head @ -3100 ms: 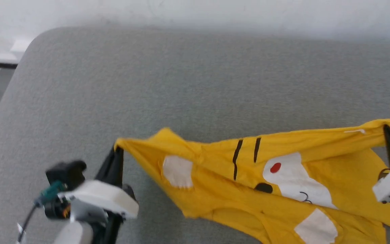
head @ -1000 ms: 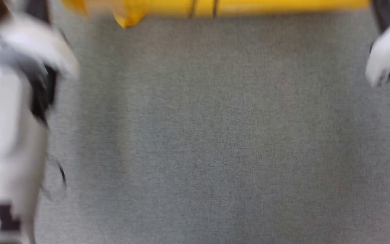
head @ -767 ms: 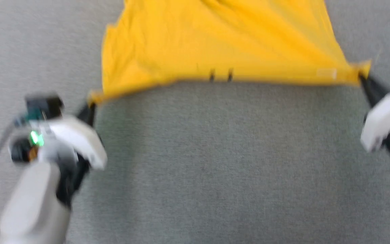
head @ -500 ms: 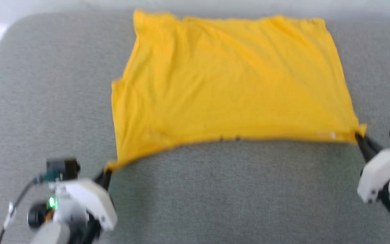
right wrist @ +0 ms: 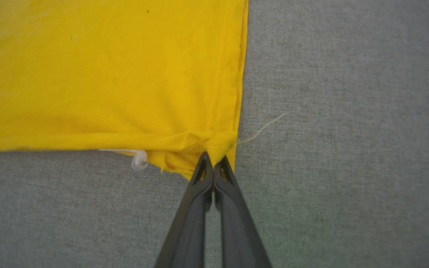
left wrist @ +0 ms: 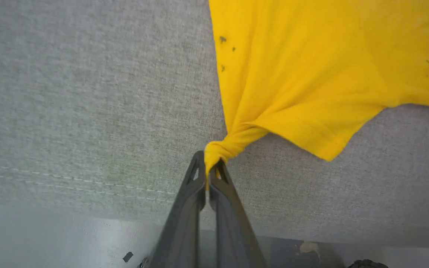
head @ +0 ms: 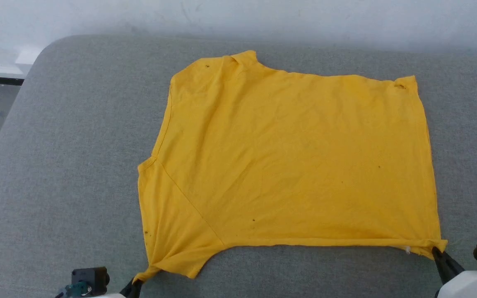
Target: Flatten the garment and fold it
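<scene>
The left gripper (left wrist: 209,165) has its two dark fingers pressed together on a twisted knot of yellow cloth, the tip of a short sleeve (left wrist: 304,126) drawn into a rope. The right gripper (right wrist: 213,160) is likewise clamped, pinching the shirt's other near corner just beside a small white label (right wrist: 139,160) and a loose thread (right wrist: 263,128).

Between these two pinches the near edge of the yellow T-shirt (head: 296,157) runs almost straight. Holding both corners apart looks meant to keep the cloth stretched so that it lies flat. The T-shirt lies plain side up, spread over the middle of the grey fabric-covered pad (head: 77,145), its far edge near the pad's far edge and the pale wall (head: 238,16), and its near edge close to the pad's near edge, where both grippers sit.

The flattening seems mostly done, though the left sleeve bunches at the pinch and a small flap stands up at the far-right corner. No folding has begun. The pad bears the shirt alone, and no bin or basket is about.
</scene>
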Controlling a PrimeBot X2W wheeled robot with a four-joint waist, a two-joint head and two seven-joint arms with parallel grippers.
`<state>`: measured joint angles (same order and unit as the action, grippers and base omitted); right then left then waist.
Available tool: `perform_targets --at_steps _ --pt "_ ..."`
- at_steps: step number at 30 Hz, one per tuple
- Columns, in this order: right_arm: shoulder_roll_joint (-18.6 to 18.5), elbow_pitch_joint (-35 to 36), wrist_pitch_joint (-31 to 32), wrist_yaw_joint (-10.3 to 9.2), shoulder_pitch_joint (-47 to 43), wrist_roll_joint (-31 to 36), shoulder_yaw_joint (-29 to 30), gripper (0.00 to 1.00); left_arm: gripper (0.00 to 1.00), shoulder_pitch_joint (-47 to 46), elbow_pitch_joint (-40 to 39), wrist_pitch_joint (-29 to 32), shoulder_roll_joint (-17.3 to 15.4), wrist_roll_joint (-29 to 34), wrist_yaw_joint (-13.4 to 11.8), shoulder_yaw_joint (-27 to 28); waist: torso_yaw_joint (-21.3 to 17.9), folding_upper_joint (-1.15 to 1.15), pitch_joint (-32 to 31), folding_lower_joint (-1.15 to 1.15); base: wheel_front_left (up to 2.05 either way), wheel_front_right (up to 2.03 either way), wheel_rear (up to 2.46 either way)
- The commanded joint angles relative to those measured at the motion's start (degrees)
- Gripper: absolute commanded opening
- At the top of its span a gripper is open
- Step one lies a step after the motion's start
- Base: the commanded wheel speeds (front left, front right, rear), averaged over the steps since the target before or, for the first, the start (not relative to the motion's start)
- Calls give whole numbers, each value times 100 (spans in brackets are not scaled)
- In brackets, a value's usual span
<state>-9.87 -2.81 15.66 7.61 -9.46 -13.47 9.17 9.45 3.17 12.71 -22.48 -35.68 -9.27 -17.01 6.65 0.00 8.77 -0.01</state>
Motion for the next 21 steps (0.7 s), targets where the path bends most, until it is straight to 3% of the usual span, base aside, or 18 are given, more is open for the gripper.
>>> perform_targets --at_steps 1,10,16,21 --pt "58 38 -194 -12 -87 70 18 0 0 -12 21 -212 39 147 -70 1 1 0 9 1 0 0 0" --pt "386 -1 -1893 -12 -86 553 -110 0 0 -693 187 -2401 437 1304 -399 -131 -117 0 26 1 0 0 0" --pt "311 76 -2024 -12 288 705 -280 0 0 -1470 193 -2732 568 1792 -391 -166 -191 0 79 1 0 0 0" --pt "65 9 -1820 -12 796 597 -399 0 0 -2253 383 -2758 580 1954 -222 -146 -254 0 252 1 0 0 0"
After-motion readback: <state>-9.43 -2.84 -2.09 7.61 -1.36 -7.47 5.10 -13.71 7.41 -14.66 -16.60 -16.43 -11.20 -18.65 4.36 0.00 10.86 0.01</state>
